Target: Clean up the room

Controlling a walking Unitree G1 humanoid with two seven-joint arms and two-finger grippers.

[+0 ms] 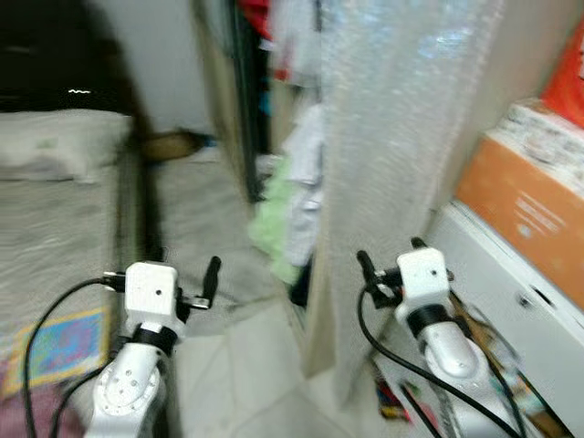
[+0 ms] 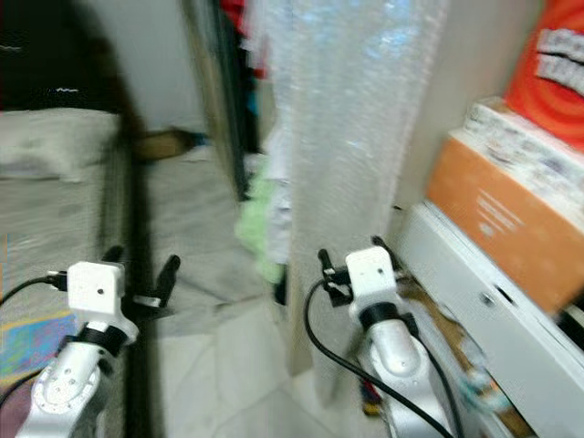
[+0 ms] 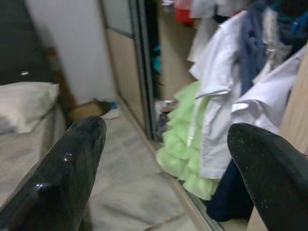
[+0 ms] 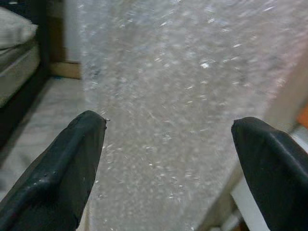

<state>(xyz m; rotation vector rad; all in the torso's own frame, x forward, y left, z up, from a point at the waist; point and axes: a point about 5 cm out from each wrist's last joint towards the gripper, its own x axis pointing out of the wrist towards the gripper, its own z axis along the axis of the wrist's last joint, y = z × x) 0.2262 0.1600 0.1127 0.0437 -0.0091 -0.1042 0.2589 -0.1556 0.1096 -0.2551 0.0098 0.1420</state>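
Bubbly clear plastic wrap (image 1: 392,137) hangs or stands like a tall sheet in front of the robot, and the picture is blurry. The right gripper (image 4: 168,159) is held up near it with its two black fingers wide apart and nothing between them. The left gripper (image 3: 166,163) is up too, fingers spread and empty. It looks toward an open closet (image 3: 144,72) with a white shirt (image 3: 216,96) and a light green dress (image 3: 185,144) hanging just beside it. A bed (image 1: 55,210) with a pillow (image 1: 50,146) is on the left. An orange box (image 1: 525,214) sits on a white cabinet (image 1: 511,301) on the right.
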